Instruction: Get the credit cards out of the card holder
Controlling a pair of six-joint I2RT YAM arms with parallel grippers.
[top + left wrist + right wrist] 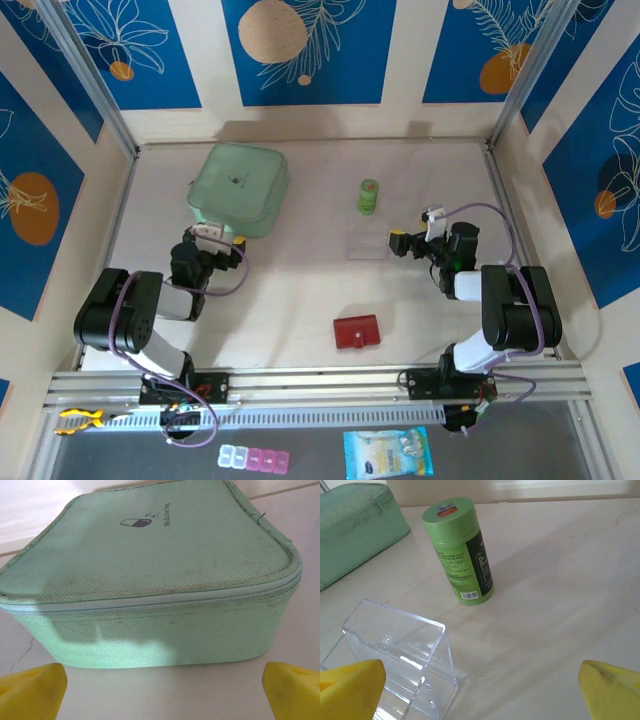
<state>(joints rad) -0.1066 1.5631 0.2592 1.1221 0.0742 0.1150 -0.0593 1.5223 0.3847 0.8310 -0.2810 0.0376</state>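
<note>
The small, flat, red folding card holder [357,331] lay shut on the pale, faintly veined tabletop [300,300], near its front edge, between the two arms and well apart from both. Farther back stood a clear, rigid, sharp-cornered plastic stand [400,650]; beyond it a glossy green cylindrical bottle [459,550] stood upright, its label printed; to the left sat a pale-green woven-fabric pouch [150,580], square with rounded corners and zipped round its side. The left jaws were spread wide, their blunt yellow pads [30,692] facing the pouch's zipped wall; the right jaws were likewise spread, yellow pads [610,690] near the clear stand; neither pinched anything.
</note>
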